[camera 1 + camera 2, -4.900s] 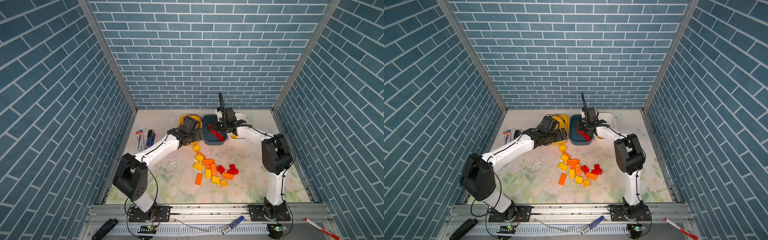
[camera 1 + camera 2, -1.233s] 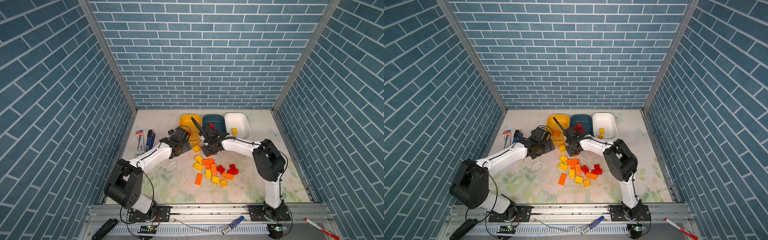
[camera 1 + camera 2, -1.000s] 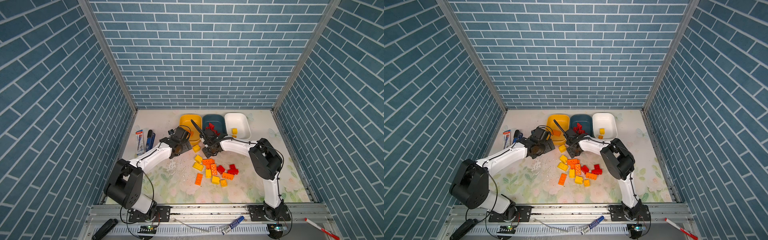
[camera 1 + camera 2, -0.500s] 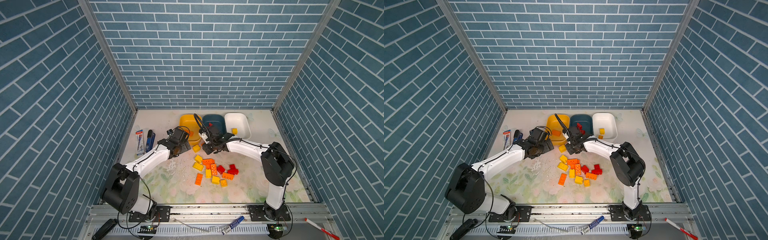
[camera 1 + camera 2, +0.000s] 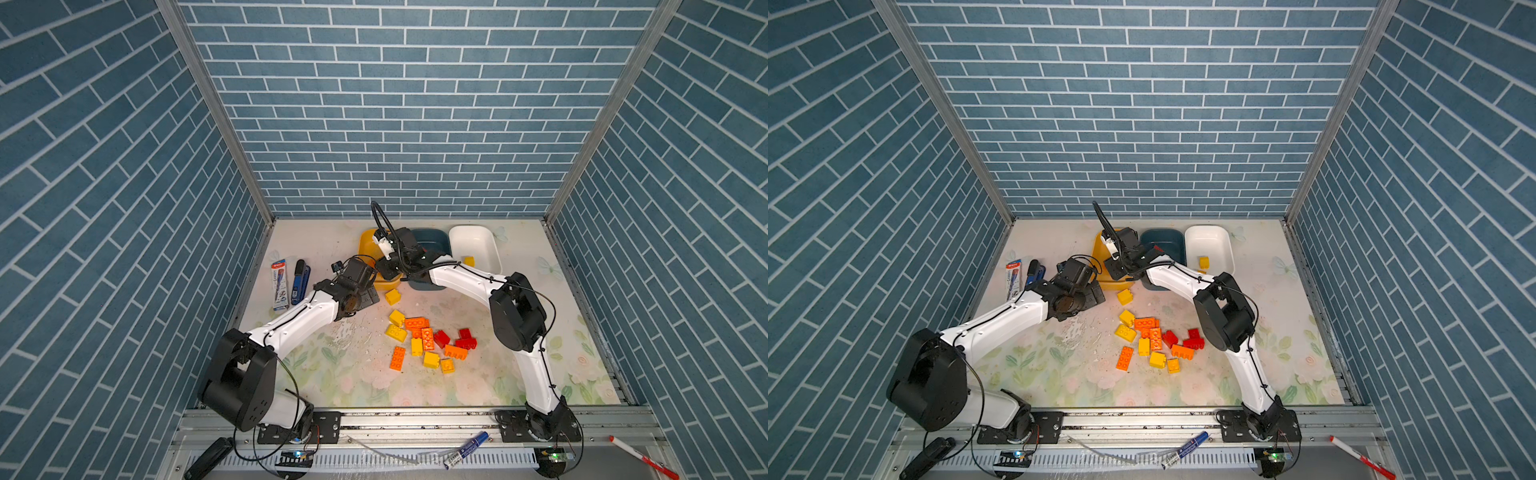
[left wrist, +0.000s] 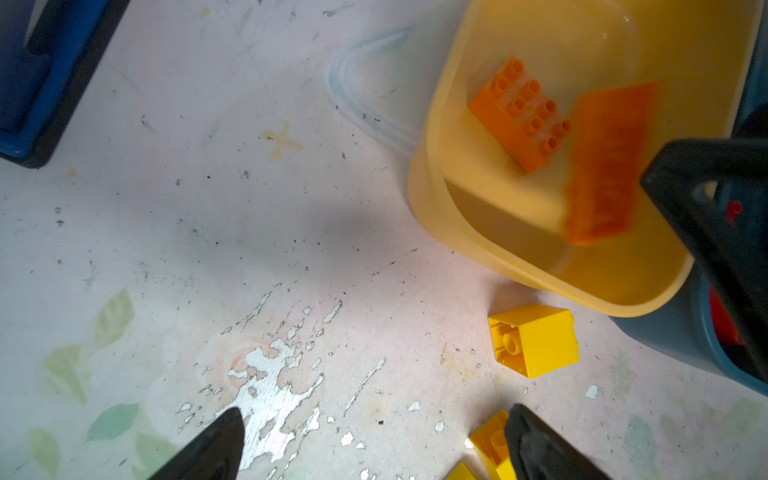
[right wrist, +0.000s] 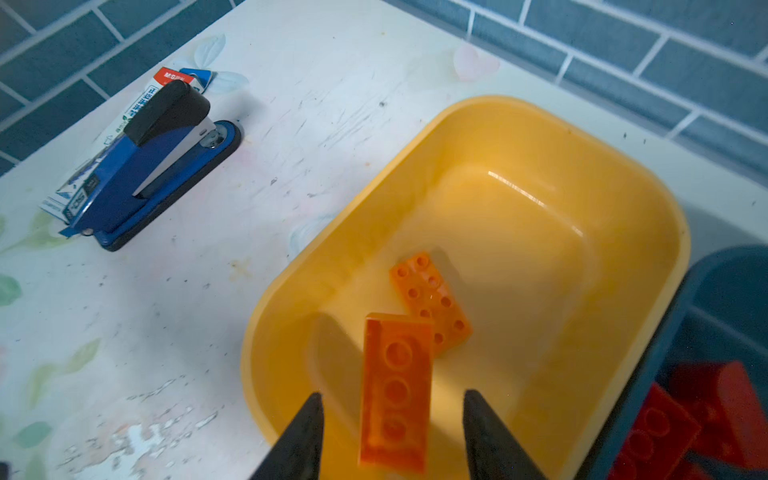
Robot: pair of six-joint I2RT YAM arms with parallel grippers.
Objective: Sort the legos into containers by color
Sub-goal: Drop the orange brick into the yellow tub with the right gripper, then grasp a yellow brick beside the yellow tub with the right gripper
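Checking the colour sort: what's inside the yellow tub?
The yellow tub holds an orange brick lying studs up on its floor, and a second orange brick between the open jaws of the right gripper, underside showing. The floor beneath that brick and the fingers is hidden.

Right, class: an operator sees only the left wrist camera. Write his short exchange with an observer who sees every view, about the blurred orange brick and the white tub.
Operator: Is that blurred orange brick gripped?
Observer: No. The right gripper has its jaws apart; the brick sits between them with gaps either side, over the yellow tub.
Operator: What's in the white tub?
Observer: A yellow brick.
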